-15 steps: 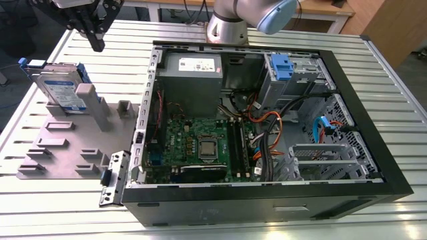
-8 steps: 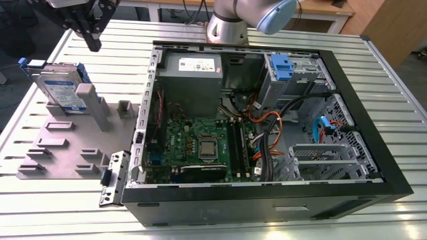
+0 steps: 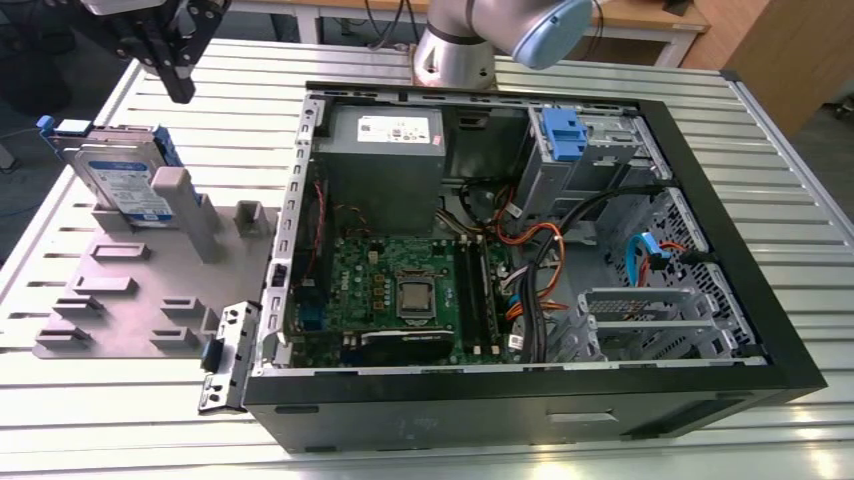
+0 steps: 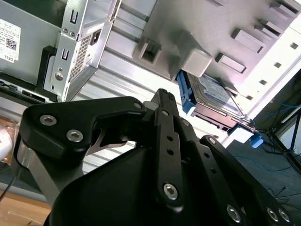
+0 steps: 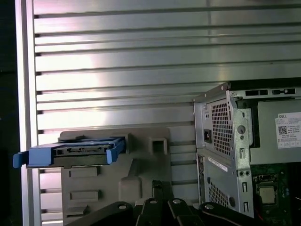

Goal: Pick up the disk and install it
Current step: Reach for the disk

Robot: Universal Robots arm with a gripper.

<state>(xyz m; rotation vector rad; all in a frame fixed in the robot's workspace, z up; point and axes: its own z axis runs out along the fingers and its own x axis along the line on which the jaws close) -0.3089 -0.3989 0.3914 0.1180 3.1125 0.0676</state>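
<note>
The gripper (image 3: 179, 92) hangs near the disk (image 3: 123, 180) standing in its grey holder (image 3: 127, 300), jaws pressed together, empty

Exterior view looks down steeply; both wrist views share the disk (image 4: 215, 95) (image 5: 77, 156)

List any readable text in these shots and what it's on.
White sticker on the power supply: "DELL", the rest too small to read.
Label on the disk: print too small to read.
Motherboard: no legible markings.
Nothing else can be quoted.
</note>
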